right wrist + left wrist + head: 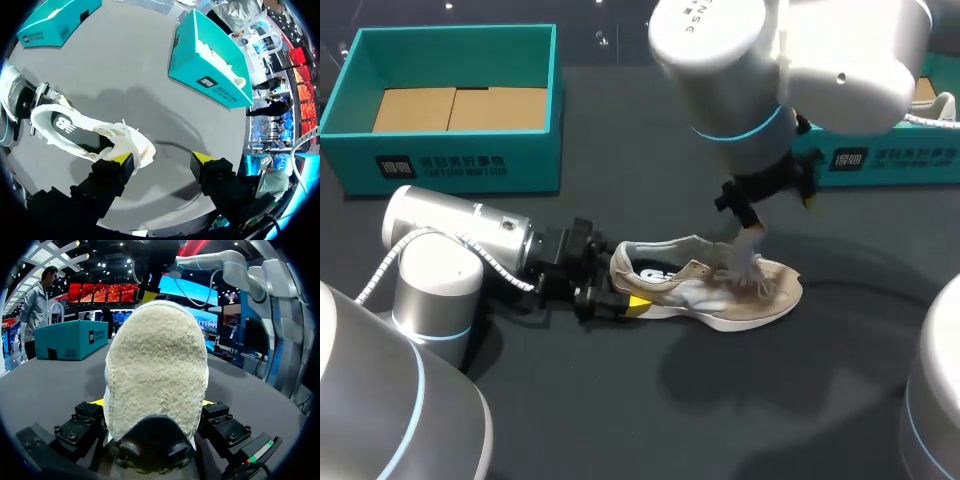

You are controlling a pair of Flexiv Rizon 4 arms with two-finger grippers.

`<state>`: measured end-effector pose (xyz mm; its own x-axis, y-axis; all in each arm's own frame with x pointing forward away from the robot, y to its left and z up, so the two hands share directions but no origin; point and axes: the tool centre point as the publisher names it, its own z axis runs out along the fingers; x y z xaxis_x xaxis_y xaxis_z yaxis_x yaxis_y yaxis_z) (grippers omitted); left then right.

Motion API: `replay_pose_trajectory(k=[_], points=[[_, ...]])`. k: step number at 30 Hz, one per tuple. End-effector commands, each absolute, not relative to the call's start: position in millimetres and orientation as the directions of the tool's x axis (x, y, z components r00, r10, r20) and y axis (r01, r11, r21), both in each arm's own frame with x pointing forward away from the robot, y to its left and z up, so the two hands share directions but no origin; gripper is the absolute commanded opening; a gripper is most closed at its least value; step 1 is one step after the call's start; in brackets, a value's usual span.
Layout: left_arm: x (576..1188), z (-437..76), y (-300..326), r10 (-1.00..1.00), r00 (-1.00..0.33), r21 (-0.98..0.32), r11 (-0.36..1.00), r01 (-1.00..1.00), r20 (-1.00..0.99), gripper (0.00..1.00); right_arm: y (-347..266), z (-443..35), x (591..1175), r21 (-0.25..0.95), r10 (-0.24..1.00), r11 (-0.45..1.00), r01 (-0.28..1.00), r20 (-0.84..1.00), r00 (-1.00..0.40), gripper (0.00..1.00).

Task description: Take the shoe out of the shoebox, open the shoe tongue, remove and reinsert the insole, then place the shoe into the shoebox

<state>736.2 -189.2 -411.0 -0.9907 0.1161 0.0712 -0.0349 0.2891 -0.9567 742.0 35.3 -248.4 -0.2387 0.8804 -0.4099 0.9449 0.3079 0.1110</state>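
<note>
Our L end effector [611,286] is clamped on the heel of the beige sneaker [712,287], which sits sole-down on the dark table [620,420], apart from the teal shoebox [450,158]. R end effector [162,159] hangs over the laces w/ fingers spread, gripping nothing.

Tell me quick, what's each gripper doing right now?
Left gripper: shut on the shoe, at its heel.
Right gripper: open, holding nothing, one finger beside the shoe.

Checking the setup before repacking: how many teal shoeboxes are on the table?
2. The left shoebox stands open at the table's far left corner, cardboard inside; the right shoebox is at the far right, mostly hidden behind the right arm.
</note>
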Motion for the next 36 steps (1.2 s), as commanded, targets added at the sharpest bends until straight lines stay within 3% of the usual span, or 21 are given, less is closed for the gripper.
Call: replay_pose_trajectory(k=[1, 2, 6, 8, 9, 10, 11, 13, 15, 28, 36], points=[[735, -413, -190, 0.115, -0.991, -0.957, 0.288, -0.035, 0.071, 0.00, 61, -213, 736, 0.129, 0.854, 0.408, 0.904, -0.405, -0.327, 0.56], [735, -413, -190, 0.115, -0.991, -0.957, 0.288, -0.035, 0.071, 0.00, 68, -211, 738, 0.122, 0.843, 0.434, 0.893, -0.405, -0.355, 0.50], [735, -413, -190, 0.115, -0.991, -0.957, 0.288, -0.035, 0.071, 0.00, 91, -203, 745, 0.104, 0.787, 0.557, 0.824, -0.383, -0.484, 0.45], [735, -413, -190, 0.115, -0.991, -0.957, 0.288, -0.035, 0.071, 0.00, 102, -200, 748, 0.094, 0.757, 0.615, 0.783, -0.349, -0.553, 0.36], [735, -413, -190, 0.115, -0.991, -0.957, 0.288, -0.035, 0.071, 0.00, 107, -200, 749, 0.083, 0.740, 0.640, 0.764, -0.337, -0.583, 0.25], [735, -413, -190, 0.115, -0.991, -0.957, 0.288, -0.035, 0.071, 0.00, 112, -200, 750, 0.074, 0.721, 0.667, 0.741, -0.315, -0.618, 0.04], [735, -413, -190, 0.115, -0.991, -0.957, 0.288, -0.035, 0.071, 0.00, 117, -201, 751, 0.069, 0.692, 0.703, 0.708, -0.297, -0.659, 0.00], [735, -413, -190, 0.115, -0.991, -0.957, 0.288, -0.035, 0.071, 0.00, 130, -201, 748, 0.081, 0.615, 0.784, 0.616, -0.240, -0.751, 0.00], [735, -413, -190, 0.115, -0.991, -0.957, 0.288, -0.035, 0.071, 0.00, 141, -205, 736, 0.098, 0.435, 0.900, 0.425, -0.164, -0.885, 0.00], [735, -413, -190, 0.115, -0.991, -0.957, 0.288, -0.035, 0.071, 0.00, 141, -205, 736, 0.098, 0.435, 0.900, 0.425, -0.164, -0.885, 0.00], [735, -413, -190, 0.115, -0.991, -0.957, 0.288, -0.035, 0.071, 0.00, 171, -246, 727, 0.035, 0.172, 0.985, 0.169, -0.116, -0.978, 0.00]])
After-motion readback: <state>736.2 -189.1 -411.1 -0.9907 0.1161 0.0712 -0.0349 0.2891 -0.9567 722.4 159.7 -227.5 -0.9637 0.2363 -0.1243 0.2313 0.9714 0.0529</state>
